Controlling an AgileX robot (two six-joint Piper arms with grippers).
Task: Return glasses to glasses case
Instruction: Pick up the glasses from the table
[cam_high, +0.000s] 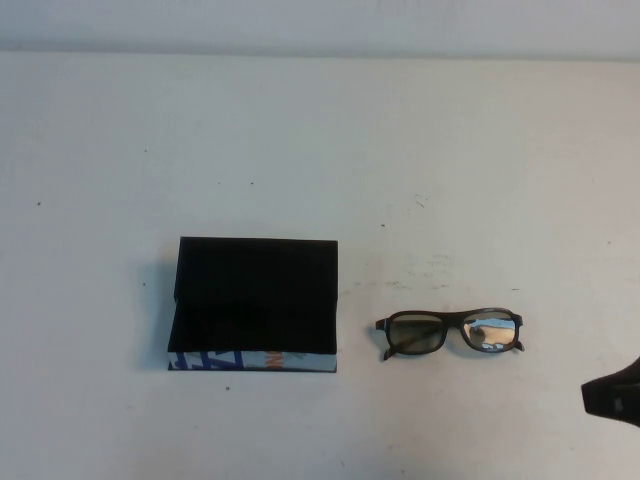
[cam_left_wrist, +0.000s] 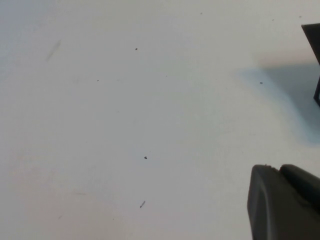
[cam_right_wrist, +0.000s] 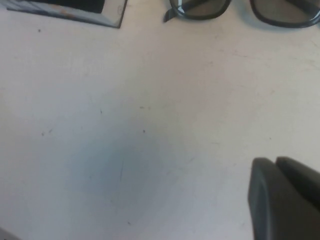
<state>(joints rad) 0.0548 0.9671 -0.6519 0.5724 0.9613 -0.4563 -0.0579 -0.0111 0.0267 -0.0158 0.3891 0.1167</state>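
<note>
**Right gripper at the table's edge, glasses lying outside the case**

The right gripper shows only as a dark tip at the right border of the high view; the left gripper appears only in its own wrist view, over bare white table. Both are closed and empty. The glasses lie on the table to the left of the right gripper and slightly farther from the robot, apart from it, temples folded. Farther left again, just beside the glasses without touching them, sits the glasses case, its lid raised, its printed front edge facing the robot.
</note>
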